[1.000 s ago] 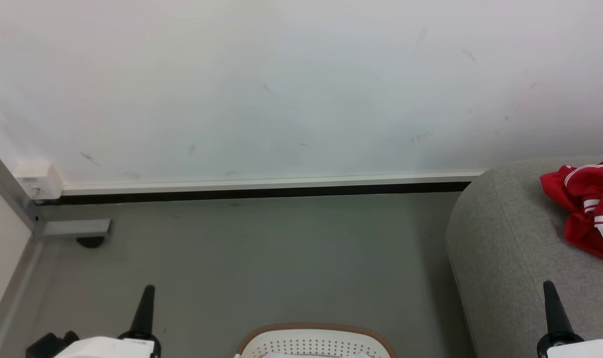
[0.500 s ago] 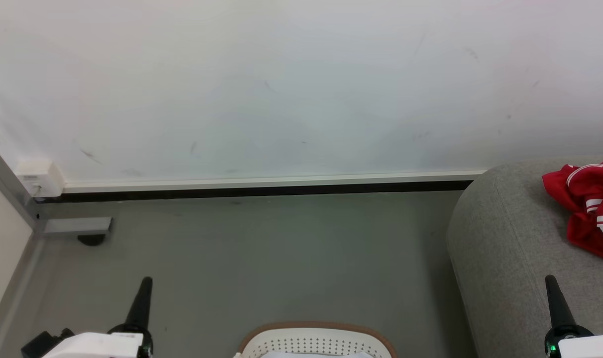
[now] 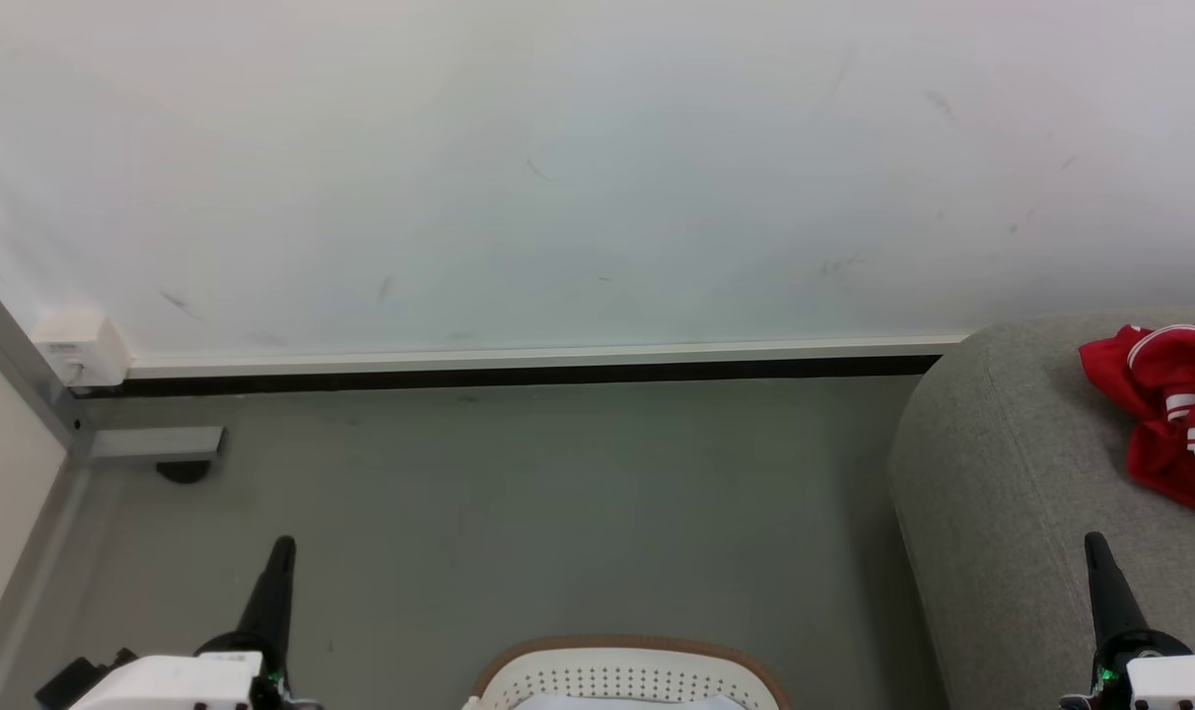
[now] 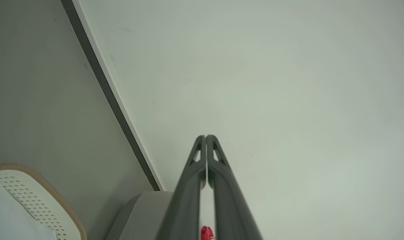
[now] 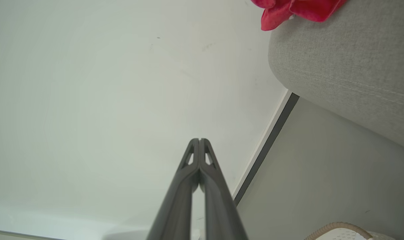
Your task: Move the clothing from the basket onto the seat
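Red clothing (image 3: pixel 1174 414) lay crumpled on the grey seat (image 3: pixel 1002 513), at 2 o'clock from the basket (image 3: pixel 617 682). Left gripper (image 4: pixel 205 137) and right gripper (image 5: pixel 199 140): fingers pressed together, holding nothing. Placement step looked done; next move likely just parking both arms.

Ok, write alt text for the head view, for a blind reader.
Red clothing lies crumpled on the grey seat at the right edge. The basket peeks in bottom centre, between the left gripper and right gripper, before a white wall.
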Available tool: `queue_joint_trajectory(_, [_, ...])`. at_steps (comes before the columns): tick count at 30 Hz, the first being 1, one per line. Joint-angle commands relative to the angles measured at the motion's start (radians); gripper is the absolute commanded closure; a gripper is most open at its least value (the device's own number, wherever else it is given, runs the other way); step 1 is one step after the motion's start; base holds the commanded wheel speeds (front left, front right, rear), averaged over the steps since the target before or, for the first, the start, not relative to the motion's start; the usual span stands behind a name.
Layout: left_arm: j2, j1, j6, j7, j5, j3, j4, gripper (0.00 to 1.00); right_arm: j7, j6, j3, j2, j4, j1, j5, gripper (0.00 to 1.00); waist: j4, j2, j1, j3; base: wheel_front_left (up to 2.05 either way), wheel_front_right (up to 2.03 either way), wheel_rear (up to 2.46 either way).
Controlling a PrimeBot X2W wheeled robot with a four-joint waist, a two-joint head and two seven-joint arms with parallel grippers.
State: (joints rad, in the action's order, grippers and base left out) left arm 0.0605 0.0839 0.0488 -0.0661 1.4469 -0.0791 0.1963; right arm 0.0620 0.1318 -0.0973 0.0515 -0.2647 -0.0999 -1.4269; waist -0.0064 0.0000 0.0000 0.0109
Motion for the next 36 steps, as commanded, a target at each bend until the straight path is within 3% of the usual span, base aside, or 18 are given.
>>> queue_joint_trajectory(1, [0.0, 0.015, 0.005, -0.007, 0.019, -0.007, -0.006, 1.0, 0.008, -0.002, -0.003, 0.007, 0.006, -0.017, -0.021, 1.0, 0.0, 0.0, 0.0, 0.0, 0.0, 0.0, 0.0])
queue_joint_trajectory(26, [-0.01, 0.028, 0.027, -0.051, 0.175, -0.041, -0.014, 1.0, 0.048, -0.002, -0.009, 0.011, 0.007, -0.034, -0.201, 1.0, 0.006, 0.0, 0.0, -0.009, 0.0, 0.0, 0.0])
queue_joint_trajectory(36, [-0.01, 0.027, 0.026, -0.051, 0.171, -0.04, -0.013, 1.0, 0.045, -0.002, -0.005, 0.013, 0.007, -0.033, -0.199, 1.0, 0.006, 0.0, 0.0, -0.009, 0.0, 0.0, 0.0])
